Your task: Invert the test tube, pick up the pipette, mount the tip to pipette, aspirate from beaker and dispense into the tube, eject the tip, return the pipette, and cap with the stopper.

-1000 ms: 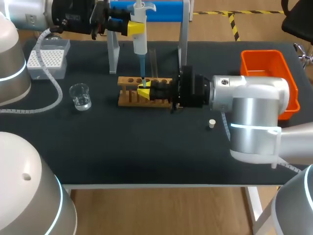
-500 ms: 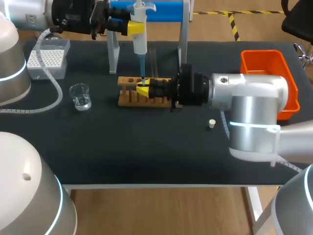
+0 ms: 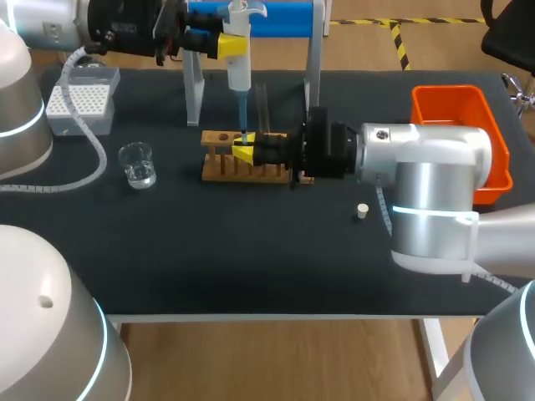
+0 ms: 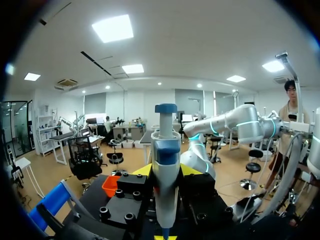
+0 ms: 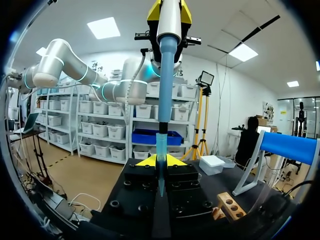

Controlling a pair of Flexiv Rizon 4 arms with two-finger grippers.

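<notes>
Two tools are meeting over one spot on the bench (image 3: pixel 251 259), and the coming move is turning on how their two long things are lining up. The left tool (image 3: pixel 219 43) is clenching the body of the pipette (image 3: pixel 239 58) and is holding it upright, so that its blue end (image 3: pixel 242 117) is pointing straight down toward the wooden rack (image 3: pixel 221 165).

The right tool (image 3: pixel 245 153) is reaching in from the side, just in front of the rack. Its yellow ends are pinching together on a thin light-blue thing that I am taking for the disposable tip (image 5: pixel 160 180), standing upright. In the right wrist view the blue end is running down directly between those ends, in line with the disposable tip. So the two axes are both standing vertical and are looking coaxial, the pipette above and the disposable tip below. How far the pipette's end is sitting inside the tip's mouth is not showing clearly.

I am judging this as the tip-mounting step. The left arm is carrying the pipette that needs the tip, and any correction is needing to run along the vertical, not sideways, since a sideways nudge is risking the tip.

Off to the left arm's side the beaker (image 3: pixel 136 164) is standing well apart from the rack. The white stopper (image 3: pixel 361 210) is lying near the right arm, which is making that arm the nearer one for capping.
</notes>
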